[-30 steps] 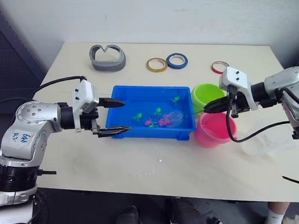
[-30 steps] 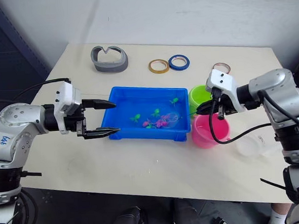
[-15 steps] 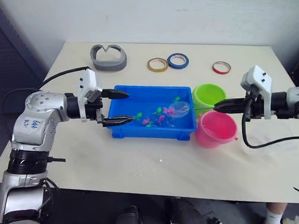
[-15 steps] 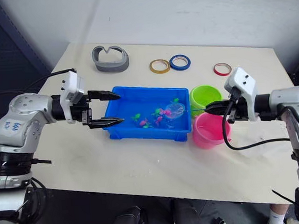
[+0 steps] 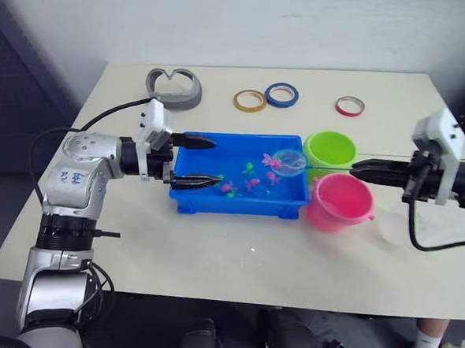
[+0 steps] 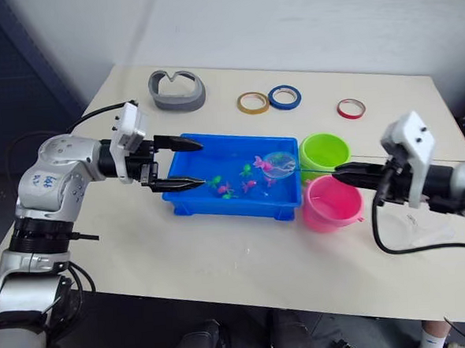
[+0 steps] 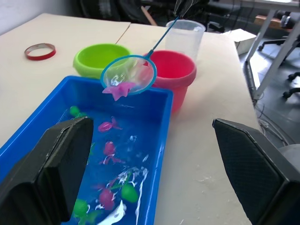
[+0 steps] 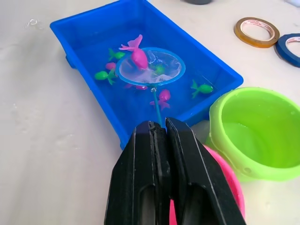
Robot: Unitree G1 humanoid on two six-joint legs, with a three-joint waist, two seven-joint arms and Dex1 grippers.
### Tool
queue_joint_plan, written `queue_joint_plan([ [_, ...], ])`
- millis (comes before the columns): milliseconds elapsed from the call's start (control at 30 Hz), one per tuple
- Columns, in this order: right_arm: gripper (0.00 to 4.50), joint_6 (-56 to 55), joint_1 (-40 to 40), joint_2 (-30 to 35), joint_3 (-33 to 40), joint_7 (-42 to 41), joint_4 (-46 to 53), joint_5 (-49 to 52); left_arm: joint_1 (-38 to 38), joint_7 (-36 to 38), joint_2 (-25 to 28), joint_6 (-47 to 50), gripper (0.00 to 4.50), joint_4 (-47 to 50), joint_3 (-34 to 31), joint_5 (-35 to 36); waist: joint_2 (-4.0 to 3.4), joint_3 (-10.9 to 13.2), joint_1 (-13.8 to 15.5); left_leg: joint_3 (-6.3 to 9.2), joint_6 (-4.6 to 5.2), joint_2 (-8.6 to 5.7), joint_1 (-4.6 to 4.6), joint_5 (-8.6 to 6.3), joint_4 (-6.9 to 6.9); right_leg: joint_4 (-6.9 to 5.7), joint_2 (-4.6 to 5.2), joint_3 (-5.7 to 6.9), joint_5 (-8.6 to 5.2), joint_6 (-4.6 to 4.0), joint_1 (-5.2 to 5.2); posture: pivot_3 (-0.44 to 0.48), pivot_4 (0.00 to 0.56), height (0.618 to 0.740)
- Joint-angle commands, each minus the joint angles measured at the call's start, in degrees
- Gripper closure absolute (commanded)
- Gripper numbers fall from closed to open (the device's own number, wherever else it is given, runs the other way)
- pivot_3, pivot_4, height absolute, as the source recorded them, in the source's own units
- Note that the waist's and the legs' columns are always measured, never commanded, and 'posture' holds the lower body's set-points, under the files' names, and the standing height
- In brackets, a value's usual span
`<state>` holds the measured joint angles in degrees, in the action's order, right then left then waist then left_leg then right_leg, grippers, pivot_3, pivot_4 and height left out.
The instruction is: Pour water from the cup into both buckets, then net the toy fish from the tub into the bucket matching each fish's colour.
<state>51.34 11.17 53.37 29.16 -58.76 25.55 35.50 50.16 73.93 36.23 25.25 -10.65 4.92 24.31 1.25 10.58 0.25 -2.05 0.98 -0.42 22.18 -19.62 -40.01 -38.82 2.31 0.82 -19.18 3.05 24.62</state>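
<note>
Your left arm enters from the lower left of the head view, bends at the elbow and reaches toward the frame's centre, forearm roughly level. Its wrist carries a white camera block, and the left gripper (image 5: 190,159) has its two black fingers spread wide apart with nothing between them, one finger above the other in the head view. Your right arm comes in from the right edge at mid-height, forearm stretched nearly horizontal and pointing toward the centre. The right gripper (image 5: 368,170) has its fingers (image 8: 187,154) pressed together, pinching a thin handle at their tips.
</note>
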Motion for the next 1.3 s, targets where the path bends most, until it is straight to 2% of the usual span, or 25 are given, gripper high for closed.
queue_joint_plan([
  [33, 4.50, 1.7, -6.8, -0.6, 11.4, 1.3, 6.9, 3.6, 3.0, 3.1, -1.7, -0.3, 0.05, -1.5, 0.6, 0.9, 0.00, 0.0, 0.6, 0.01, 0.00, 0.00, 0.00, 0.00, 0.00, 0.03, -0.01, 0.00, 0.00, 0.00, -0.02, 0.000, 0.150, 0.740],
  [200, 4.50, 3.6, -17.3, -1.7, 24.2, 2.6, 12.2, 5.6, 6.2, 5.9, -5.7, -2.8, 0.05, -6.9, 2.3, -0.4, 0.00, 0.0, 1.1, -0.03, 0.03, -0.01, -0.04, -0.01, -0.03, 0.01, -0.05, -0.07, 0.02, 0.03, -0.05, 0.000, 0.150, 0.740],
  [300, 4.50, 3.6, -21.5, -2.2, 28.4, 2.9, 13.8, 5.8, 7.4, 6.9, -7.3, -4.8, 0.05, -9.3, 3.1, -1.4, 0.00, 0.0, 1.0, -0.05, 0.02, -0.01, -0.08, -0.01, -0.02, -0.02, -0.09, -0.12, 0.02, 0.03, -0.07, 0.000, 0.150, 0.740],
  [433, 4.50, -0.4, -28.7, -2.4, 32.1, 2.4, 16.5, 2.1, 9.6, 8.0, -10.1, -8.4, 0.05, -14.1, 3.8, -3.0, 0.00, 0.0, 1.1, -0.08, 0.02, -0.01, -0.12, -0.01, -0.03, -0.05, -0.14, -0.18, 0.02, 0.03, -0.07, 0.000, 0.150, 0.740],
  [567, 4.50, -5.9, -33.2, -1.7, 32.3, 3.0, 17.4, -3.3, 10.5, 8.8, -11.4, -10.5, 0.05, -16.6, 3.7, -4.0, 0.00, 0.0, 0.9, -0.13, 0.03, -0.01, -0.12, -0.01, -0.03, -0.05, -0.16, -0.28, 0.04, 0.07, -0.07, 0.000, 0.150, 0.740],
  [800, 4.50, -31.9, -39.5, -1.6, 30.8, -0.7, 15.8, -20.6, 10.9, 9.4, -12.2, -12.2, 0.05, -18.7, 3.3, -4.8, 0.00, 0.0, 1.0, -0.15, 0.02, -0.01, -0.13, -0.01, -0.02, -0.04, -0.20, -0.30, 0.04, 0.07, -0.06, 0.000, 0.150, 0.740],
  [933, 4.50, -57.0, -41.4, 0.0, 29.6, -1.3, 10.9, -34.5, 11.6, 9.2, -12.7, -13.2, 0.05, -20.1, 3.1, -5.0, 0.00, 0.0, 1.0, -0.16, 0.02, -0.02, -0.13, -0.01, -0.03, -0.03, -0.22, -0.30, 0.04, 0.08, -0.07, 0.000, 0.150, 0.740],
  [1067, 4.50, -71.7, -40.9, 2.7, 28.7, -0.1, 5.4, -42.0, 11.8, 9.2, -12.9, -13.6, 0.05, -20.7, 3.0, -5.1, 0.00, 0.0, 0.9, -0.23, 0.01, -0.02, -0.19, -0.01, -0.03, 0.07, -0.24, -0.36, 0.05, 0.09, -0.07, 0.000, 0.150, 0.740],
  [1100, 4.50, -79.1, -40.5, 4.6, 29.1, 0.7, 3.3, -45.3, 11.9, 9.2, -12.9, -13.8, 0.05, -20.9, 3.0, -5.1, 0.00, 0.0, 0.9, -0.25, 0.01, -0.02, -0.21, -0.01, -0.03, 0.07, -0.24, -0.38, 0.05, 0.09, -0.07, 0.000, 0.150, 0.740],
  [1300, 4.50, -93.5, -36.3, 7.9, 28.7, 4.5, -3.0, -48.9, 12.5, 8.5, -12.8, -14.7, 0.05, -22.3, 2.4, -5.6, 0.01, 0.0, 0.8, -0.36, -0.01, -0.02, -0.33, 0.00, -0.02, 0.07, -0.26, -0.48, 0.05, 0.09, -0.11, 0.000, 0.150, 0.740],
])
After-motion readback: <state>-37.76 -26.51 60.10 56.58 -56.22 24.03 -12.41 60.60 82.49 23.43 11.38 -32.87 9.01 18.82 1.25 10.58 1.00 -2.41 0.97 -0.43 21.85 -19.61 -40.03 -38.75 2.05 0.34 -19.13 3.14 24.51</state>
